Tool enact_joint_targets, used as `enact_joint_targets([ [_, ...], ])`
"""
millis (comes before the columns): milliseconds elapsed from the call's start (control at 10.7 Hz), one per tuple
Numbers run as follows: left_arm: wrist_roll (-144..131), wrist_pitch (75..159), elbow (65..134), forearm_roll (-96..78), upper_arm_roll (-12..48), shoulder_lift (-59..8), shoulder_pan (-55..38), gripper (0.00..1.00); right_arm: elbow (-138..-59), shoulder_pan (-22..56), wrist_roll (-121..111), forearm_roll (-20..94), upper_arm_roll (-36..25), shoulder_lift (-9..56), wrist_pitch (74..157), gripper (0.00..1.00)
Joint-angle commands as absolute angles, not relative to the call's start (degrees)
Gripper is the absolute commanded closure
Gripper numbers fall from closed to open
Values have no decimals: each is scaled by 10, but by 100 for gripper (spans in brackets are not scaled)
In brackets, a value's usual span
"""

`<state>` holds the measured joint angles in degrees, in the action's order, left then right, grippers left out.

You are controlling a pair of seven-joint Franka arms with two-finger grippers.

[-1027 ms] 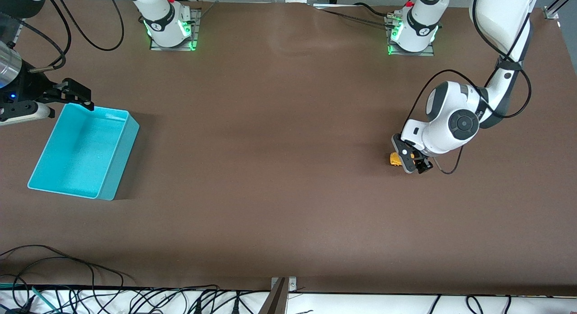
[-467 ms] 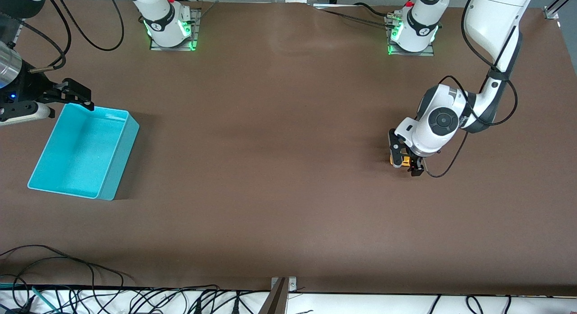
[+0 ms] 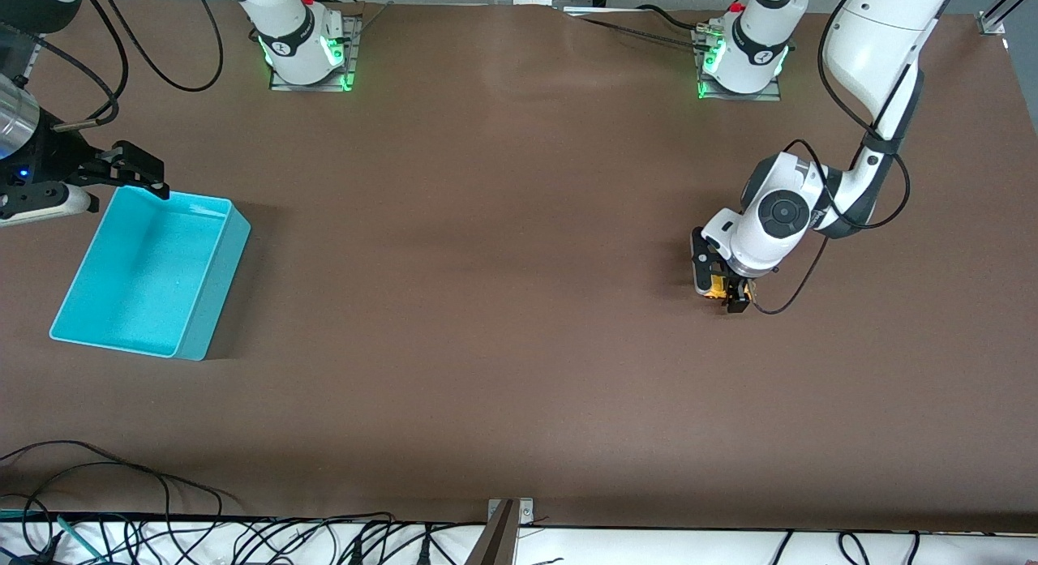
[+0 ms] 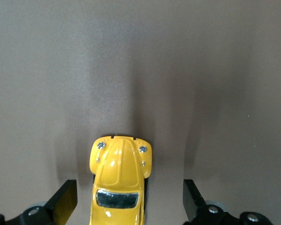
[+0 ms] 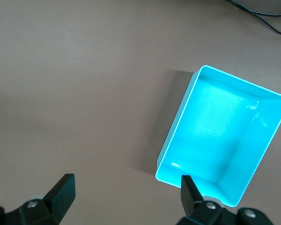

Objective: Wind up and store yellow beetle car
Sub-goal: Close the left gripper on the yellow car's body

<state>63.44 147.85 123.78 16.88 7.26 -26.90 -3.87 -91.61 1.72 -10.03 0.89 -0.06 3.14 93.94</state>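
Left gripper (image 3: 718, 290) has swung in and dropped over the tiny yellow beetle toy car (image 4: 119, 180) on the brown table (image 3: 486, 265), fingers apart straddling it, grasp next; right gripper (image 3: 130, 172) waits open above the turquoise plastic bin (image 3: 207, 306).

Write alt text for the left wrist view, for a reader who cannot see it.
A small, glossy yellow beetle toy car sits on the plain brown table, between the open jaws of the left gripper, with a gap on each side. Only the car's hood and dark windscreen show; nothing else is in view.
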Motion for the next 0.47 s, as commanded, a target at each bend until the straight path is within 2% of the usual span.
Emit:
enact_joint_targets([
  [0,657,1490,1245,185,71,-264,-40,32,-918,19,-109,5,-4,28,933,0],
  [93,673,1490,1244,185,71,-263,-39,51,-918,19,-109,5,-4,28,933,0],
  [280,677,1488,1244,184,71,-259,-34,81,-918,19,-109,5,-4,28,933,0],
  [374,677,1486,1244,184,71,-258,-34,88,-918,19,-109,5,-4,28,933,0],
])
